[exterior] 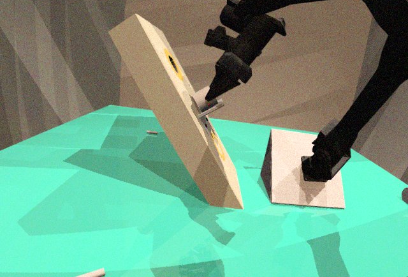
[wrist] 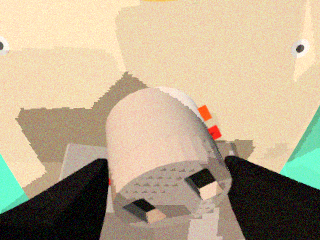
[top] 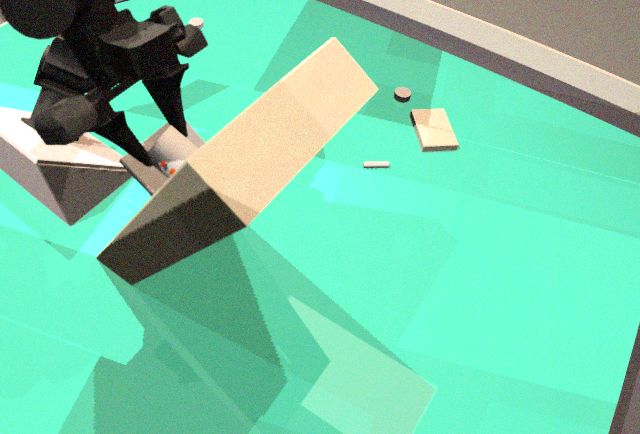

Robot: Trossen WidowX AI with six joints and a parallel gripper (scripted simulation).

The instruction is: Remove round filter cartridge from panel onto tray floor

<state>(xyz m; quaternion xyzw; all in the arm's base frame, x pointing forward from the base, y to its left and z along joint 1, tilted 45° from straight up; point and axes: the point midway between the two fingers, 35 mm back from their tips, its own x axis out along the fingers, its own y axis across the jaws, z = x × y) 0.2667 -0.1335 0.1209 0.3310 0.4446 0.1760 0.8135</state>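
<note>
The pale round filter cartridge [top: 173, 142] [exterior: 200, 96] [wrist: 150, 135] stands out from the sloping face of the beige service panel [top: 284, 119] [exterior: 148, 69] [wrist: 200, 40]. Its two slots show on its end face in the wrist view. How deep its inner end sits is hidden. My gripper [top: 168, 148] [exterior: 207, 98] [wrist: 167, 168] is shut on the cartridge, one black finger on each side. A thin grey ledge [top: 139, 173] [exterior: 212, 109] sticks out of the panel just below the cartridge. The tray floor [top: 516, 264] [exterior: 65, 201] is teal.
A pale wedge-shaped block [top: 67, 186] [exterior: 286, 152] stands facing the panel, near the arm's base. Behind the panel lie a flat beige block [top: 435, 129], a small disc [top: 402, 93] and a white rod [top: 375, 164]. A raised wall [top: 465, 21] edges the tray.
</note>
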